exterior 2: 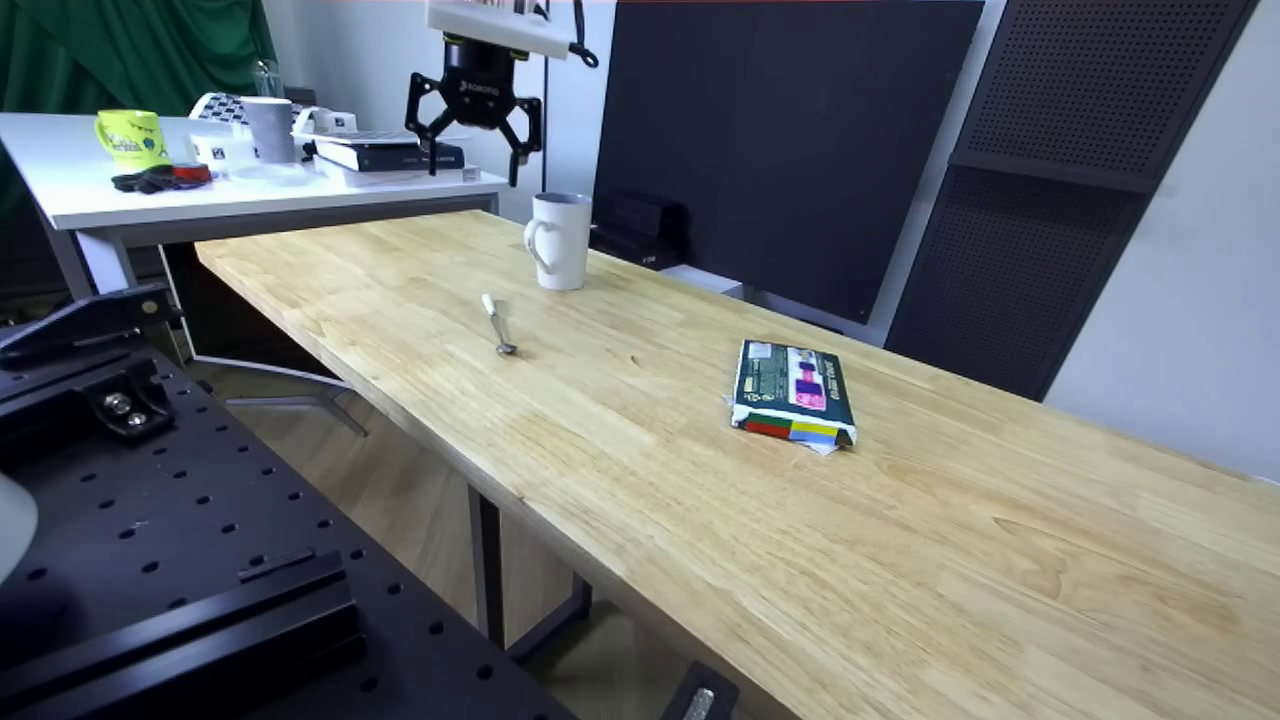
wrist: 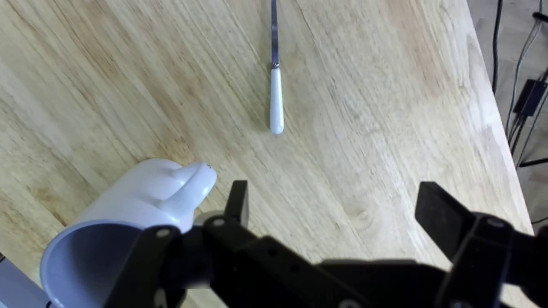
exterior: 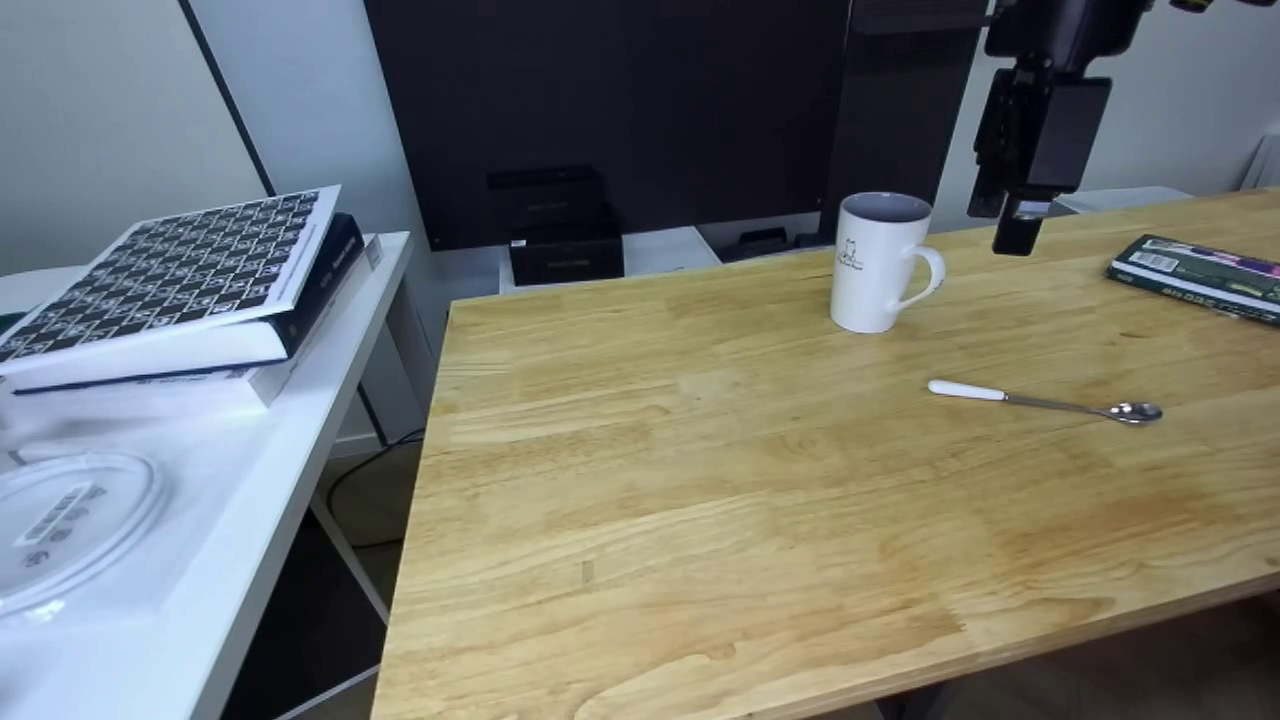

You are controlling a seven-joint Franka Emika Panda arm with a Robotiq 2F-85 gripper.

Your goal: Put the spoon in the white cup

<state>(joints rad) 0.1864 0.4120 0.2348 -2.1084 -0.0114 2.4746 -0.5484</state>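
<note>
High over the table [exterior: 700, 460] hangs the gripper [exterior 2: 474, 176], spread wide, perhaps to clear the cup [exterior: 868, 285] and straddle that spoon [wrist: 276, 81]!

In an exterior view the pale wooden table [exterior: 650, 450] carries three things. The white cup [exterior: 870, 272] stands upright near its far edge, handle to the right. Nearer lies the spoon [exterior: 1045, 403], its bowl to the right. A dark green packet [exterior: 1200, 278] lies flat at the far right.
</note>
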